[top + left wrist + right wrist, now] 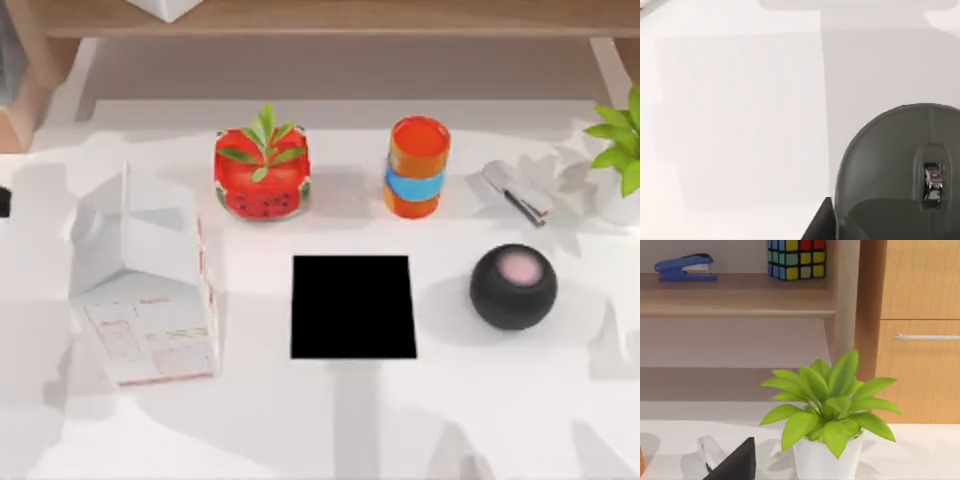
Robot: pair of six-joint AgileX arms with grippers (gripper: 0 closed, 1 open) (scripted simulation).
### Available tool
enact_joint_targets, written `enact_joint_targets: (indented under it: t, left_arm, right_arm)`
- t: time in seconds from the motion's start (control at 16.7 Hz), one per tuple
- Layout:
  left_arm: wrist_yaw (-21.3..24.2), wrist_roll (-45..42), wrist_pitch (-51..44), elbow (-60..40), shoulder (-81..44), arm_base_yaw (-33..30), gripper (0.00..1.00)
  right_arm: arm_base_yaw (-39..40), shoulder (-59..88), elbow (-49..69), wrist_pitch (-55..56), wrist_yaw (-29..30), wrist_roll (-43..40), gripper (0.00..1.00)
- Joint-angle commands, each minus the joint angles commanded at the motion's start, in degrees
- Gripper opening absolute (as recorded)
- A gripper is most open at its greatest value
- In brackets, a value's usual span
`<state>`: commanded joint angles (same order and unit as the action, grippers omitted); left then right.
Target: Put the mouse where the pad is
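Top view, from left of frame: white carton (145, 290), flat black pad (353, 307) at centre, black ball (513, 288); the grey mouse (895, 175) is held in the left gripper (821, 222), the right gripper (735, 462) faces a potted plant (827, 410), and the right gripper's opening cannot be told.

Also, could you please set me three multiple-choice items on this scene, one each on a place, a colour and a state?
1. What sits just to the top view's right of the pad? A white carton; B black ball; C plant.
2. What colour is the band round the orange cup? A blue; B green; C yellow.
3. Which way does the ball's pink spot face? A up; B down onto the table; C toward the carton.
Key: 1 B, the ball stands beside the pad's right edge; 2 A, the band is blue between orange parts; 3 A, the overhead camera sees the spot on the ball's top.
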<state>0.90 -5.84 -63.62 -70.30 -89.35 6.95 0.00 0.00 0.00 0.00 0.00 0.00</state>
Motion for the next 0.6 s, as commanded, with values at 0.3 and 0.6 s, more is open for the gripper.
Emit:
enact_joint_targets:
  t: [0.3,0.6]
  left_arm:
    - [1.3,4.1,-3.4,-16.6,-1.0,-10.9,0.0]
    - [1.9,14.5,-6.6,-32.3,-8.7,-25.4,0.0]
  right_arm:
    - [0.0,0.0,0.0,0.0,0.0,0.0,1.0]
    - [0.0,0.0,0.0,0.0,0.0,0.0,1.0]
